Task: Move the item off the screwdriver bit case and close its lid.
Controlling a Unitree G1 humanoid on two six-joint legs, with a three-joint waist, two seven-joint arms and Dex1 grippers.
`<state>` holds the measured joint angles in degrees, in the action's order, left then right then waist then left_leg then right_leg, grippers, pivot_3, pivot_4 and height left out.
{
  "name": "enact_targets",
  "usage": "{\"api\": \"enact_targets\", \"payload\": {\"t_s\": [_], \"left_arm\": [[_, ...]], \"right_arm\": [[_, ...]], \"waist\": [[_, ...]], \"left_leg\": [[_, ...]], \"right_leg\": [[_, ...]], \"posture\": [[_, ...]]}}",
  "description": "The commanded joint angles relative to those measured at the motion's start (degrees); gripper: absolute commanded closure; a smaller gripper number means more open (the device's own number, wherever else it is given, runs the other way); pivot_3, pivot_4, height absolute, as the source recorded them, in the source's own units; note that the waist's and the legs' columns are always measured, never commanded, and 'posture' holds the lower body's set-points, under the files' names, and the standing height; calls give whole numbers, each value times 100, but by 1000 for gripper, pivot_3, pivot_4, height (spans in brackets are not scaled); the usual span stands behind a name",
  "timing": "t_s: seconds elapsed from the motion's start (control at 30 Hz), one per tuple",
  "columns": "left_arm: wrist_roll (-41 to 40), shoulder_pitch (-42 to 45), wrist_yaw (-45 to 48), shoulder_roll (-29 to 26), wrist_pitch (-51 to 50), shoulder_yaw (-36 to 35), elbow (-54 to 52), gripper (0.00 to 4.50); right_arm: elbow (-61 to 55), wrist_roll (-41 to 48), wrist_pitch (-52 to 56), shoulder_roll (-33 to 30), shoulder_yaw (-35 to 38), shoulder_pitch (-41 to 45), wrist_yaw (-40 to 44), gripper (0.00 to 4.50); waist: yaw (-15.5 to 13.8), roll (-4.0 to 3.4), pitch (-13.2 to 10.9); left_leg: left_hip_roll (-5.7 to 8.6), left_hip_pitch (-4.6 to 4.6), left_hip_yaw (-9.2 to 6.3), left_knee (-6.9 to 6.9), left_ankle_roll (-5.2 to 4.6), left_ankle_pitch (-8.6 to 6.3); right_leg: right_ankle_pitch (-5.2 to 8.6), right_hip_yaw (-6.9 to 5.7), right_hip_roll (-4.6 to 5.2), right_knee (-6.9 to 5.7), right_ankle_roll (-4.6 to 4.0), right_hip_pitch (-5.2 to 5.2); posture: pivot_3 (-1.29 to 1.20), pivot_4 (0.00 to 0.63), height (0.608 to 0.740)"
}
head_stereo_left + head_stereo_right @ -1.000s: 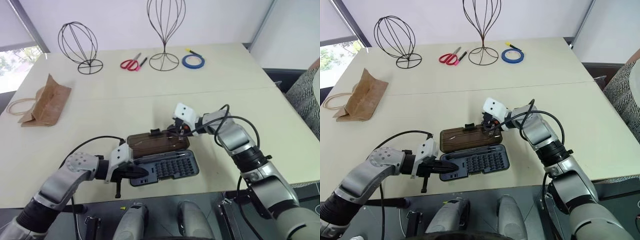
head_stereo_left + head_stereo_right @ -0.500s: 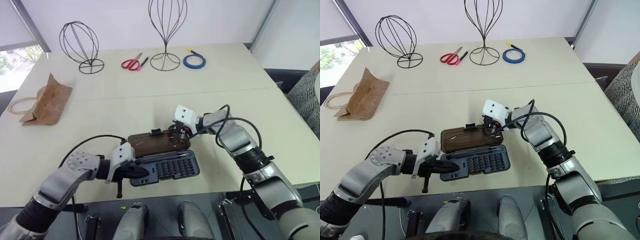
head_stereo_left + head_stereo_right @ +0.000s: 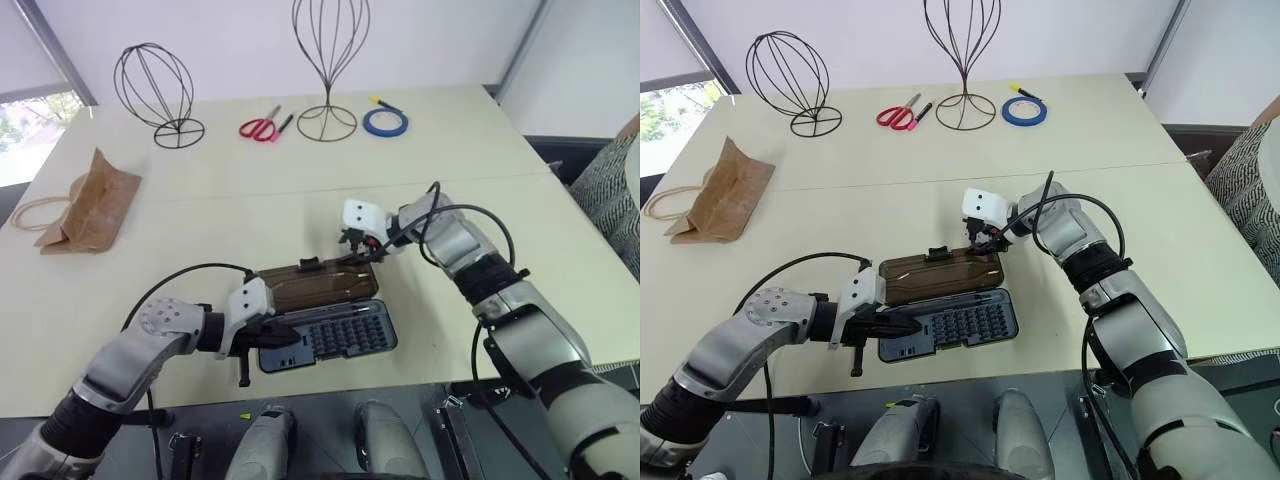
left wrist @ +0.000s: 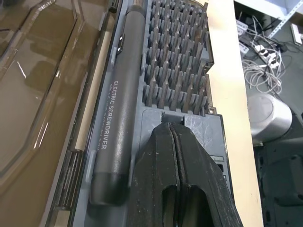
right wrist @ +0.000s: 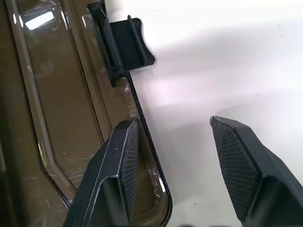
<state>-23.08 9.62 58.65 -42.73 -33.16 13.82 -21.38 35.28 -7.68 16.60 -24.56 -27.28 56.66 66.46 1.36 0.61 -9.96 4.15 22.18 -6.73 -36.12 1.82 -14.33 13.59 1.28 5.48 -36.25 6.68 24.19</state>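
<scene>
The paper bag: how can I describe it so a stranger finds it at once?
Look at the far left edge of the table, beside the round wire stand. The paper bag lies flat there, the only brown, crumpled thing, with pale string loops.

In the right wrist view we saw the right gripper [image 5: 173,161] with its two black fingers parted, pads textured with a fine grid. One finger [image 5: 124,158] lay over the corner of the lid [image 5: 57,113], just inside its edge; whether it actually touched the plastic we couldn't tell. The other finger [image 5: 239,163] stood out over the bare pale table [image 5: 213,61], apart from the lid. The lid was smoky brown and translucent, with a raised inner outline, scuffs and a bright glare patch. The dark latch tab [image 5: 125,45] stuck out from the lid's edge, beyond the fingertips.
</scene>
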Motion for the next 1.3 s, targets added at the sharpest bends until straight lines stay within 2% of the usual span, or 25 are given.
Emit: {"api": "enact_targets", "payload": {"t_s": [0.03,0.1,0.17,0.23,0.33,0.53,0.63,0.77,1.0,1.3], "left_arm": [[53,-38,-99,27,40,-69,-102,4500],[58,-58,-149,52,38,-67,-136,4500],[56,-71,-192,65,33,-65,-162,4500],[49,-96,-226,66,38,-77,-181,4500],[59,-159,-233,47,95,-103,-169,4500],[131,-211,-205,54,239,-99,-63,4500],[165,-196,-219,88,315,-119,6,4500],[180,-9,-449,313,427,-313,210,4500],[-123,631,-936,785,6,-832,511,4500],[-151,906,-953,871,-110,-897,678,4500]], "right_arm": [[329,-249,-168,88,-201,90,187,2076],[459,-299,-214,139,-209,107,267,2585],[557,-341,-249,178,-187,110,285,3341],[590,-367,-229,207,-161,80,285,4423],[423,-389,-140,187,-139,-60,367,4473],[-25,-434,-122,101,-44,-311,283,4473],[-232,-556,-422,61,58,-370,-129,4473],[-645,-975,-1315,-95,215,-365,-1192,4473],[-2149,-1274,-1583,-506,456,-820,-1736,4473],[-3975,-1366,-844,-547,609,-1691,-1779,4473]], "waist": [[0,0,0],[4,1,1],[20,1,1],[74,1,1],[106,0,1],[108,0,1],[115,0,1],[111,-2,-4],[70,-2,-11],[102,0,-12]], "left_leg": [[0,0,0,0,0,0],[0,0,0,0,0,0],[0,-2,-1,0,0,0],[0,-19,-2,0,0,0],[-2,-92,-4,15,1,-2],[-6,-88,-18,16,1,-2],[-6,-87,-20,16,1,-2],[-6,-87,-20,11,2,-1],[-4,-66,-25,7,6,1],[-5,-57,-20,21,6,0]], "right_leg": [[0,0,-1,0,0,0],[0,0,-1,0,0,0],[-1,0,-2,0,-1,-2],[-3,0,-5,0,-5,-18],[1,-1,-11,7,-8,-91],[1,-1,-11,8,-6,-86],[1,-1,-10,8,-6,-84],[1,-1,-11,6,-7,-85],[-1,-1,-9,7,-4,-70],[0,0,-6,11,-3,-54]], "posture": [[0,150,740],[0,150,740],[0,150,740],[0,150,740],[0,150,740],[0,150,740],[0,150,740],[0,150,740],[0,150,740],[0,150,740]]}}
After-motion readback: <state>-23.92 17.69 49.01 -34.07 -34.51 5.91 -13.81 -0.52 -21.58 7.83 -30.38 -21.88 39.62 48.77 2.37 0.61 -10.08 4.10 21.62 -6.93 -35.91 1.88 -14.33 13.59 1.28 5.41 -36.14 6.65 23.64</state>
